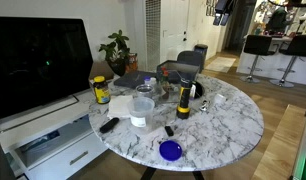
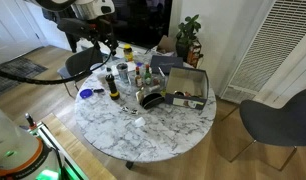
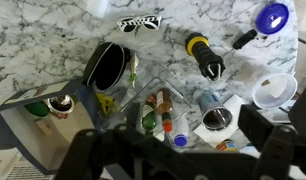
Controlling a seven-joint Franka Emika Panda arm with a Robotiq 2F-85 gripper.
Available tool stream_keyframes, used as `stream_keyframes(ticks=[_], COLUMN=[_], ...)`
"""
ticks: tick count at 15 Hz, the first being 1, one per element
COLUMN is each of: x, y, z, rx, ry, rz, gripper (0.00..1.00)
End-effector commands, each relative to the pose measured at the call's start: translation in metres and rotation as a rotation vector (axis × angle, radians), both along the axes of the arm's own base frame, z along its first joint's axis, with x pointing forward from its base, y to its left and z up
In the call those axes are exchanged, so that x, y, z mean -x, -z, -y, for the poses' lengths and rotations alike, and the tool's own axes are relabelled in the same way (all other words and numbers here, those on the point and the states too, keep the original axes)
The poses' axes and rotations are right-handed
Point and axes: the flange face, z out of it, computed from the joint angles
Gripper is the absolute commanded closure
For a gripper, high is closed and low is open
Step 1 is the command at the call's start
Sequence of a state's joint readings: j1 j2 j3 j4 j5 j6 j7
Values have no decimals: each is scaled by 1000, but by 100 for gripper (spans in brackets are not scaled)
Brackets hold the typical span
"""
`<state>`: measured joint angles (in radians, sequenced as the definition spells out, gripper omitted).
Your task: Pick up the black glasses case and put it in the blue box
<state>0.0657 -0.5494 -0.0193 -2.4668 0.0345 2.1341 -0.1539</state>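
wrist view shows the black glasses case [image 3: 106, 65] lying up-left of the end effector [image 3: 178, 160], fingers spread, empty.

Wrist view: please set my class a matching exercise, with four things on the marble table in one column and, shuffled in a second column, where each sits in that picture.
Things:
1. black glasses case
2. blue disc
3. sunglasses
4. yellow-and-black cylinder

Places:
A. top right corner
B. top edge, just left of the middle
C. between the sunglasses and the disc, a little lower
D. left half, below and left of the sunglasses

Pairs: 1-D, 2-A, 3-B, 4-C
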Motion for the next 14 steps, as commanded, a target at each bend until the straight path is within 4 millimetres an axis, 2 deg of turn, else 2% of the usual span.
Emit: stream_keyframes(ticks=[1,9,11,14], x=[0,0,-16,-36], y=[0,0,4,33], z=[0,0,20,46], rx=[0,0,-44,-59], ry=[0,0,46,119], rz=[-1,-2,-14,-76], gripper=[0,0,0,0])
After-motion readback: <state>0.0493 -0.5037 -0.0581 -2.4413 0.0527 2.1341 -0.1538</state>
